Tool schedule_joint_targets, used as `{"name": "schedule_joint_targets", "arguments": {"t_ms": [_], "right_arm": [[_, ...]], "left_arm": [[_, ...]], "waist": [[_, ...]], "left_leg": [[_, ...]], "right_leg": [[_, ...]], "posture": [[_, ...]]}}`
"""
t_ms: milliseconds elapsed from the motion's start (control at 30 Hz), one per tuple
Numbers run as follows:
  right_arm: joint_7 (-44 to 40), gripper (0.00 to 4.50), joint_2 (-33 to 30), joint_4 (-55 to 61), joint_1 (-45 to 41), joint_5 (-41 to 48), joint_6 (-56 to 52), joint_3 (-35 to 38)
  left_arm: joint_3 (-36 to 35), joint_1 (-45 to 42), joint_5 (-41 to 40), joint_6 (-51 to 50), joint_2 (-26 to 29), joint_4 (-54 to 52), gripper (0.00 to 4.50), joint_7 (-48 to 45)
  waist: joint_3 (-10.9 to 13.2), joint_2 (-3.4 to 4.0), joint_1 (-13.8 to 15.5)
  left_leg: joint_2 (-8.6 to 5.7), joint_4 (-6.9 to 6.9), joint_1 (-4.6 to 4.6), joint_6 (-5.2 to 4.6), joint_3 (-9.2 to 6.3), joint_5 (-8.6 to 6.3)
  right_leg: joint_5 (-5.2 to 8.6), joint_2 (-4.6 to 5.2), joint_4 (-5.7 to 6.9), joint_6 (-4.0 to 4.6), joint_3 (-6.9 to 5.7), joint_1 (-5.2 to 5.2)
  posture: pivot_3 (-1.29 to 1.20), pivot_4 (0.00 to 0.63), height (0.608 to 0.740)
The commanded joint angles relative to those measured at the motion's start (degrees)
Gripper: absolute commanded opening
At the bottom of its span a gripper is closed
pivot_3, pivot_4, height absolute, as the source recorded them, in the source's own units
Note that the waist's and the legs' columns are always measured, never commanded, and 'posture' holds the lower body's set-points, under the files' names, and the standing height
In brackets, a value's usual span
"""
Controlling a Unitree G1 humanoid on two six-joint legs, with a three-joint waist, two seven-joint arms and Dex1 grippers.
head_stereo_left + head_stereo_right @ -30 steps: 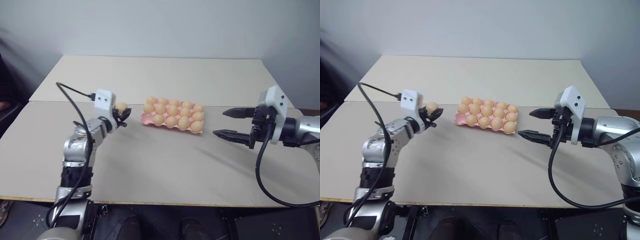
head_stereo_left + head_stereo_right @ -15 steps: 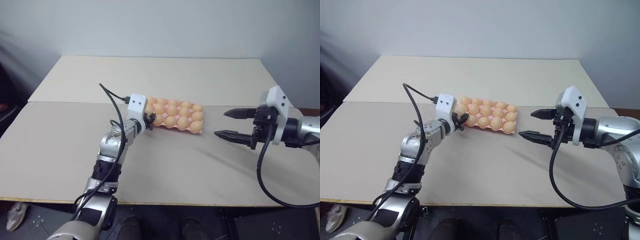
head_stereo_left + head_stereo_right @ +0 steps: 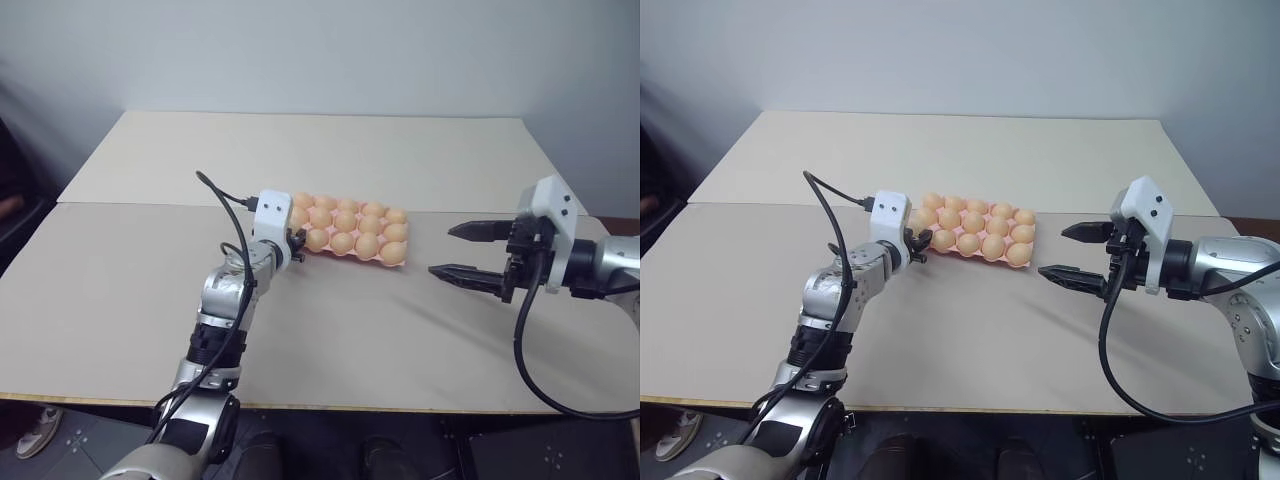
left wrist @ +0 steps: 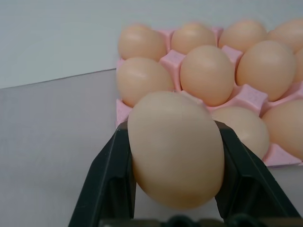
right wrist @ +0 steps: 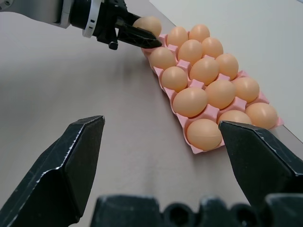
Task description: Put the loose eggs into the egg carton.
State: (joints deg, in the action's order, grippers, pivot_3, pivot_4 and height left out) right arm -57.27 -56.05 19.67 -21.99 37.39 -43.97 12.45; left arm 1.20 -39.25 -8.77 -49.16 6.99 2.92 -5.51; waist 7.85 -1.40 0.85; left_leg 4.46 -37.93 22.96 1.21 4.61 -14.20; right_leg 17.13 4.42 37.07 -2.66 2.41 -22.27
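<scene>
**Seating the last egg at the carton's near-left corner**

Holding one loose egg [image 4: 176,149] between its two black fingers, your left claw [image 3: 917,244] hung just beside the near-left corner of the pink egg carton [image 3: 289,238], which sat mid-worktop [image 3: 330,330] with eggs in almost every cup. The egg was clamped across its middle, long axis roughly upright, and stood above the carton's edge rather than inside any cup.

To finish this step well, you would likely have wanted to bring the egg squarely over the free corner cup before lowering, keep it upright, and release only once its base sat in the hollow. A release too early could have let it tip against the neighbouring eggs or roll off onto the worktop. You should also have spread the fingers gently, since the eggs alongside sat close.

Your right claw [image 3: 466,251] waited well apart on the carton's other side, jaws wide and empty.

Several things were hard for you to judge. The held egg hid the target cup in the left wrist view, so you could not confirm it was empty. From the head views the left claw covered that same corner. Whether the egg already touched the rim could not be told.
</scene>
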Motion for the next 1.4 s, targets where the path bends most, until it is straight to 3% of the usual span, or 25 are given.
{"name": "schedule_joint_targets", "arguments": {"t_ms": [33,300,333,667,767,933,1067,1200,1300,1400], "right_arm": [[-0.17,4.5,-1.04,0.94,-1.06,1.14,0.09,1.85],[-0.18,4.5,-0.94,1.01,-0.99,1.23,0.09,1.9],[-0.17,4.5,-0.94,1.05,-0.98,1.18,0.09,1.81],[-0.61,4.5,-0.77,0.07,-2.05,0.54,0.81,0.88],[-1.04,4.5,-0.75,-0.94,-1.95,0.13,1.42,0.86],[-2.13,4.5,-2.2,-4.87,-0.84,-2.12,3.32,1.79],[-5.42,4.5,-6.31,-10.4,1.37,-4.33,5.95,4.91],[-8.28,4.5,-9.93,-16.65,4.65,-6.58,9.49,8.32],[-10.65,4.5,-10.86,-19.47,6.33,-6.79,11.19,9.5],[-10.82,4.5,-10.1,-19.88,6.37,-6.93,11.91,8.88]], "left_arm": [[-0.41,-0.75,0.34,-0.72,-0.23,-2.29,1.75,0.46],[-1.54,-1.69,-0.24,-2.71,0.24,-3.92,4.36,0.16],[-1.81,-1.72,-0.6,-3.23,0.4,-4.86,4.47,-0.11],[-5.01,-1.45,-4.58,-11.08,4.91,-18.5,4.47,-4.32],[-9.77,2.75,-10.7,-13.74,12.01,-26.21,4.47,-12.0],[-21.26,17.85,-24.5,-13.64,32.23,-34.46,4.47,-34.59],[-34.65,28.2,-31.61,-10.51,44.35,-32.2,4.47,-49.96],[-41.67,35.28,-31.11,-5.9,50.53,-25.86,4.47,-57.11],[-43.33,38.77,-30.79,-1.19,52.51,-23.27,4.47,-61.5],[-42.34,37.63,-31.35,-0.93,52.56,-21.47,4.47,-59.55]], "waist": [[0.0,0.0,0.01],[0.0,0.0,0.02],[0.0,0.0,0.04],[0.0,0.0,-0.15],[0.0,0.01,-0.42],[0.02,0.02,-1.48],[0.06,-0.05,-0.63],[0.05,-0.02,-0.14],[0.05,-0.01,-0.31],[0.05,0.0,-0.42]], "left_leg": [[0.0,0.0,0.0,0.0,-0.01,0.0],[0.0,0.0,0.0,0.01,0.0,0.01],[0.0,0.0,0.01,0.01,-0.01,0.01],[0.0,0.0,0.0,0.03,-0.01,0.02],[0.03,0.05,0.0,0.07,-0.01,0.04],[0.14,0.12,-0.06,0.33,0.08,0.19],[0.1,0.08,-0.09,0.03,0.1,0.01],[0.11,0.11,-0.08,-0.03,0.12,-0.03],[0.12,0.12,-0.12,-0.04,0.18,-0.04],[0.14,0.12,-0.15,-0.04,0.2,-0.04]], "right_leg": [[0.0,0.0,0.0,0.0,0.0,0.0],[0.0,0.0,0.0,0.0,0.0,0.0],[0.0,0.0,0.0,0.0,0.0,0.0],[0.0,0.0,0.01,0.0,0.0,0.0],[0.0,-0.02,0.02,0.0,0.01,-0.03],[0.01,-0.06,0.03,0.01,0.03,-0.06],[0.02,0.01,-0.04,0.01,-0.04,0.0],[0.04,0.0,-0.1,0.04,-0.06,-0.02],[0.05,-0.02,-0.09,0.05,-0.01,-0.02],[0.05,-0.04,-0.03,0.05,0.01,-0.02]], "posture": [[0.0,0.15,0.74],[0.0,0.15,0.74],[0.0,0.15,0.74],[0.0,0.15,0.74],[0.0,0.15,0.74],[0.0,0.15,0.74],[0.0,0.15,0.74],[0.0,0.15,0.74],[0.0,0.15,0.74],[0.0,0.15,0.74]]}}
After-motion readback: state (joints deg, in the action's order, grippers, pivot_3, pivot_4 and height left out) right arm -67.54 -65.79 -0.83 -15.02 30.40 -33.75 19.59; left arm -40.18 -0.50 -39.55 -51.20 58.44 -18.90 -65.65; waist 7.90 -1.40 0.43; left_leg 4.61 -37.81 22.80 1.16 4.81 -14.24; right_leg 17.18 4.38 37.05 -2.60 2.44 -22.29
